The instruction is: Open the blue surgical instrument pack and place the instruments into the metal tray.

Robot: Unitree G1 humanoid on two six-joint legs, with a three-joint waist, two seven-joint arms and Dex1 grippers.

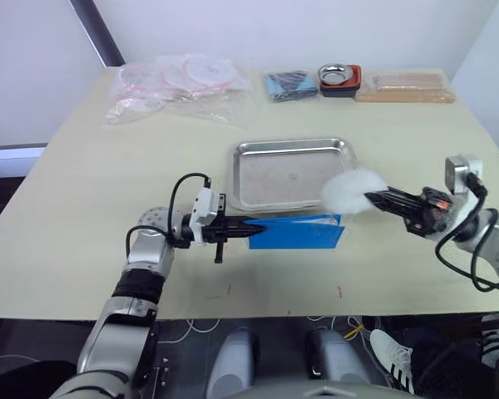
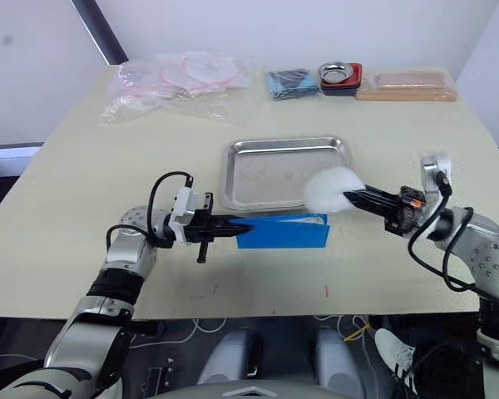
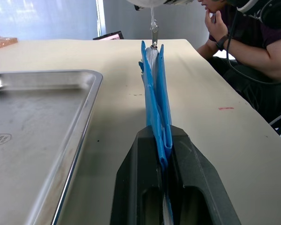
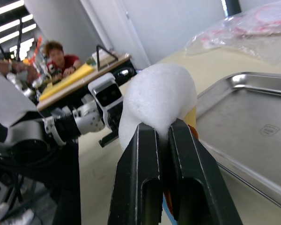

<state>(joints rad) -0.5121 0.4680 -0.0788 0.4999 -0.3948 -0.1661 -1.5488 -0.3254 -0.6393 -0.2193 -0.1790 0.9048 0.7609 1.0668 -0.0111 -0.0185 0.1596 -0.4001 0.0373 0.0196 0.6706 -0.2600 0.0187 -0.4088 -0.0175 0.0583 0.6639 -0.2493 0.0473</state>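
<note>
Blue surgical instrument pack (image 1: 298,233) pinched at one end, standing on edge beside the metal tray (image 1: 293,172).
Left gripper (image 1: 248,224) clamps its end; right gripper (image 1: 374,198) clamps white fluff (image 1: 353,192).

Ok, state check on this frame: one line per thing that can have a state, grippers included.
Bright blue flat soft instrument pack: stood on edge beside the tray, opened.
Shiny stainless-steel rectangular tray: empty.
Left gripper: shut on the pack's end.
Right gripper: shut on a white fluffy wad.
Small round steel bowl with red base: upright.
</note>
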